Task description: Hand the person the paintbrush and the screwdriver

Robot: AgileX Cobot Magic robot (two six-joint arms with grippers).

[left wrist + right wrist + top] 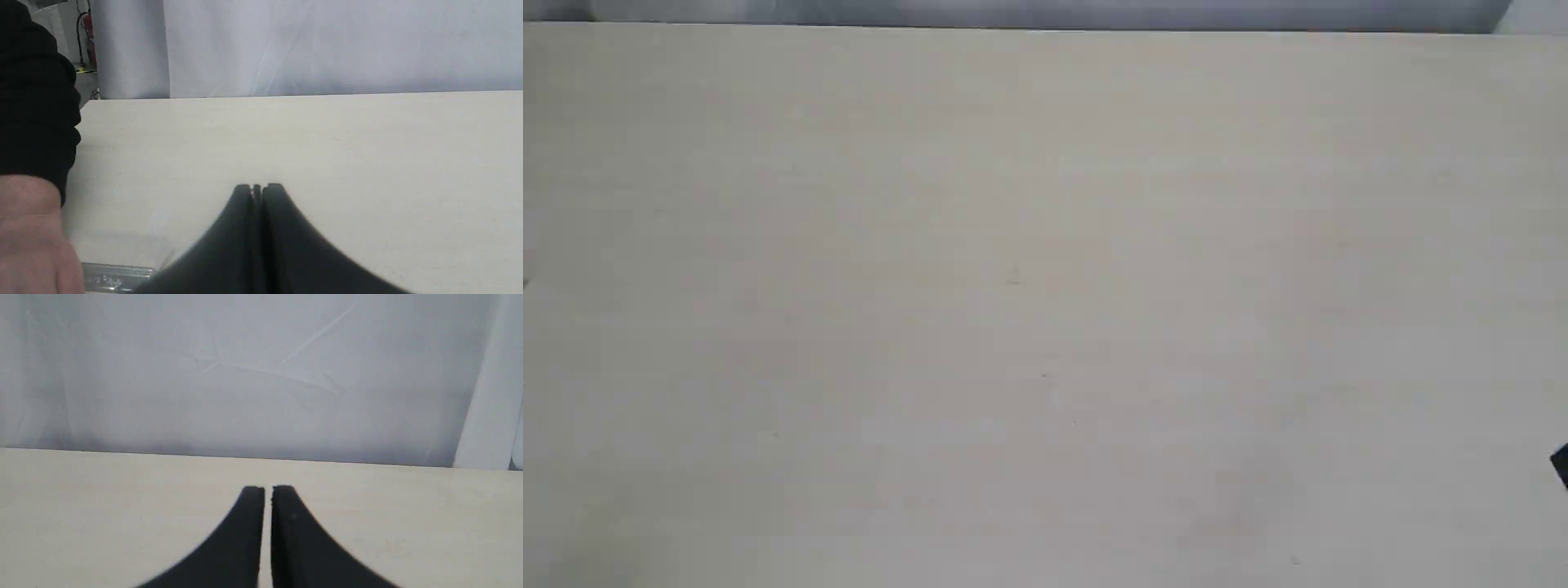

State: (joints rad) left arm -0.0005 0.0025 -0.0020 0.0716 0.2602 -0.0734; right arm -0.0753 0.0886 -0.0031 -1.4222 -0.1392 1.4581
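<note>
In the left wrist view my left gripper (257, 188) is shut with nothing between its fingers, well above the table. Beside it lies the shiny silver band of the paintbrush (116, 278); its bristles and handle are cut off or hidden. The person's bare hand (32, 241) with a black sleeve (34, 94) is right at the band, and whether it grips the brush cannot be told. My right gripper (267, 489) is shut and empty above bare table. The screwdriver is out of view.
The pale wooden table (1045, 310) fills the exterior view, with only a black tip (1561, 465) at its right edge. A white cloth backdrop (245, 375) hangs behind the table's far edge.
</note>
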